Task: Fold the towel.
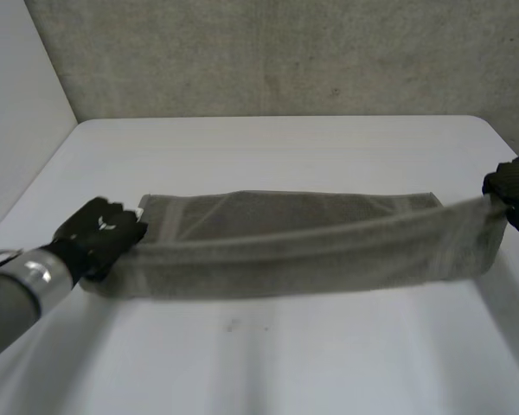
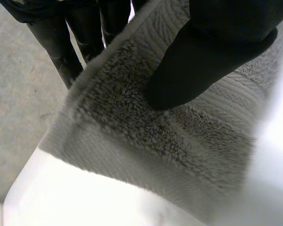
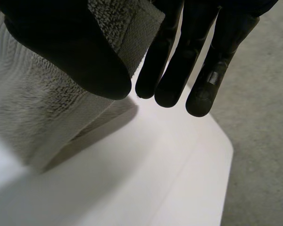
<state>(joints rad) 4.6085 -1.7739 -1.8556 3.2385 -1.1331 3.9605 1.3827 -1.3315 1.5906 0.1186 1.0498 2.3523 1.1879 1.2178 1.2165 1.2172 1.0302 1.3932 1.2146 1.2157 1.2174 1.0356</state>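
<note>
A grey towel [image 1: 303,246] lies lengthwise across the white table [image 1: 285,363], its near long edge lifted and stretched between my two hands. My left hand [image 1: 99,233] grips the towel's left end just above the table. In the left wrist view its thumb [image 2: 212,52] presses the towel [image 2: 146,136] against the fingers [image 2: 75,37] behind it. My right hand [image 1: 515,190] holds the right end higher, near the table's right edge. There the thumb [image 3: 61,42] pinches the towel [image 3: 37,108] against the fingers [image 3: 188,70].
A grey concrete wall [image 1: 285,52] rises behind the table's far edge. Grey floor [image 3: 264,141] lies beyond the table corner [image 3: 155,165] under my right hand. Bare table top spreads in front of and behind the towel.
</note>
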